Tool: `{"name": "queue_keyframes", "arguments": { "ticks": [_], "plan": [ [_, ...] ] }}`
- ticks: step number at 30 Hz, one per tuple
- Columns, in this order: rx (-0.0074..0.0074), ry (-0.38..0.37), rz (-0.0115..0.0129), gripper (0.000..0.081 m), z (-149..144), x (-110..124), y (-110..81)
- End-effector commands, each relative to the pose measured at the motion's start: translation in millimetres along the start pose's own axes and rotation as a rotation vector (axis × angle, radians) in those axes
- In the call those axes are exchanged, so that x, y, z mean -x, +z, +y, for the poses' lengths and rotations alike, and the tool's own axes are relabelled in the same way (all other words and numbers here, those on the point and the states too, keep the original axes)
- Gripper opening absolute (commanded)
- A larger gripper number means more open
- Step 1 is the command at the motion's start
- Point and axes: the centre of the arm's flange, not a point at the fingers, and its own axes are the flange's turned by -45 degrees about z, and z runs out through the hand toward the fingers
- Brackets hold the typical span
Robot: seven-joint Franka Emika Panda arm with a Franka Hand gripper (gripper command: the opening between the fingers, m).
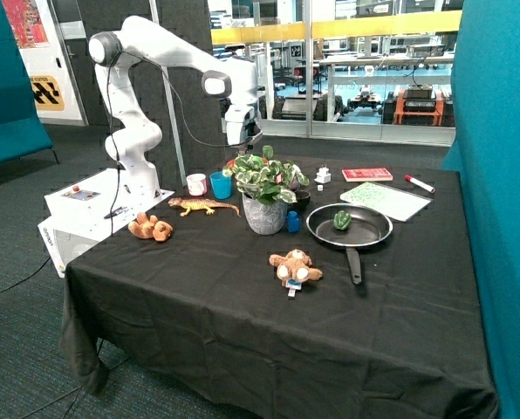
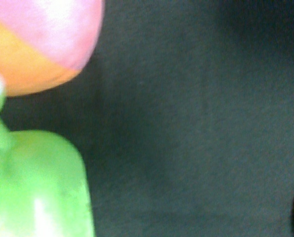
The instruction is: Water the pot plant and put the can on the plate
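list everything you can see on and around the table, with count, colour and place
pot plant: 1, green-and-white leaves, grey pot, mid table
watering can: 1, light green, close under the wrist camera, behind the plant
frying pan: 1, black, beside the plant
green object: 1, inside the pan
blue cup: 1, behind the toy lizard
white cup: 1, next to the blue cup
toy lizard: 1, orange-brown, beside the pot
plush toys: 2, brown, one near the table corner, one in front of the pan
whiteboard: 1, white, behind the pan
marker: 1, red-capped, beside the whiteboard
red book: 1, far edge
tablecloth: 1, black
gripper: 1, white, above the plant's far side
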Motion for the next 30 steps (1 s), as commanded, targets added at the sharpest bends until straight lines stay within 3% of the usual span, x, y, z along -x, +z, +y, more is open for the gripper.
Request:
{"name": "queue_keyframes", "arguments": {
  "ticks": [1, 11, 23, 30],
  "plan": [
    [-0.0036, 0.044, 0.0064, 0.0481, -39.8, 19.8, -3.1],
    [-0.0035, 0.022, 0.0064, 0.0483, -74.2, 26.6, -0.7],
    [-0.0033, -0.047, 0.0066, 0.0483, -120.3, 19.1, 9.7],
    [-0.0032, -0.065, 0.0066, 0.0483, -133.1, 17.1, 13.9]
  ]
}}
